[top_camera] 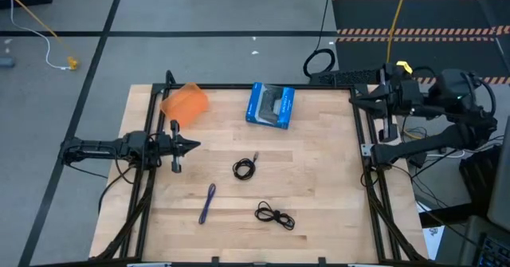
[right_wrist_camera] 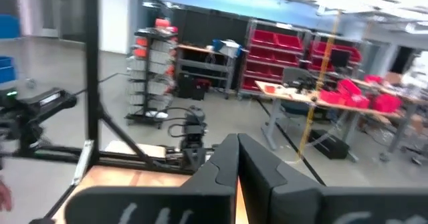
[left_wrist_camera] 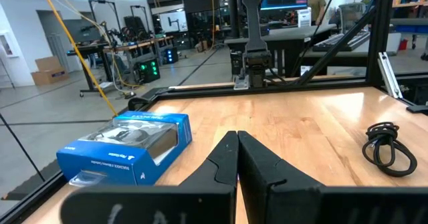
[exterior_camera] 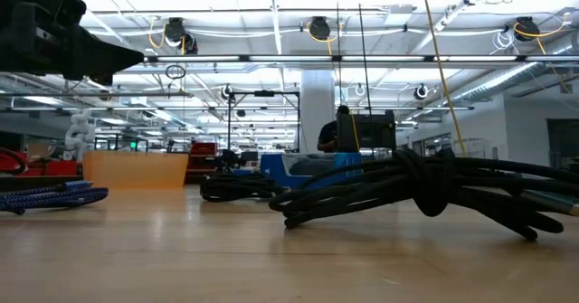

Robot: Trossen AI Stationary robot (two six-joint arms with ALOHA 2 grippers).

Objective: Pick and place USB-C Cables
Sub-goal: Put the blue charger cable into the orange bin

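- Left tool [top_camera: 194,146] hovers at the worktop's [top_camera: 319,179] left edge, fingers pressed together.
- Blue-purple cable [top_camera: 207,202], bundled straight, lies near the front edge, long axis running front to back, slightly slanted.
- One black coil [top_camera: 245,168] sits mid-worktop; another [top_camera: 275,216] sprawls sideways near the front.
- Blue box [top_camera: 270,105] at the back; its print is unreadable.
- Right tool [right_wrist_camera: 237,158], fingers together, waits beyond the right edge.

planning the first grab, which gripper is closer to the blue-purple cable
Left. The left gripper sits over the table's left side, just up and left of the blue-purple cable. The right gripper is at the table's far right edge, well across from it.
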